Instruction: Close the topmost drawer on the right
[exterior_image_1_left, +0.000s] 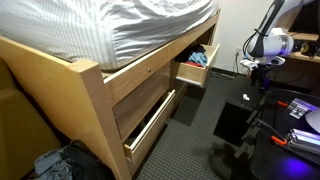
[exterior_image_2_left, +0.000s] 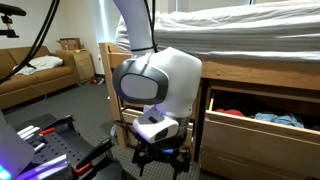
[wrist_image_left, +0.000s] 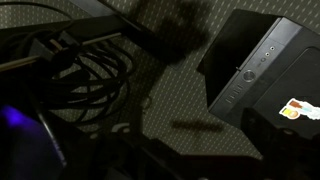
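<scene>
The topmost drawer (exterior_image_1_left: 193, 72) under the wooden bed stands pulled open, with red and blue clothes inside. It also shows in an exterior view (exterior_image_2_left: 250, 138). My gripper (exterior_image_1_left: 262, 78) hangs low beside the robot base, well away from the drawer and not touching it. In an exterior view (exterior_image_2_left: 160, 158) it points down at the floor. In the wrist view the gripper (wrist_image_left: 195, 165) shows only as dark finger shapes set apart over grey carpet, holding nothing.
A lower drawer (exterior_image_1_left: 150, 125) is also pulled out. A black box (exterior_image_1_left: 232, 120) (wrist_image_left: 255, 60) lies on the carpet below the gripper, next to tangled cables (wrist_image_left: 80, 70). A clothes pile (exterior_image_1_left: 60, 162) lies at the bed's foot. A sofa (exterior_image_2_left: 40, 75) stands further off.
</scene>
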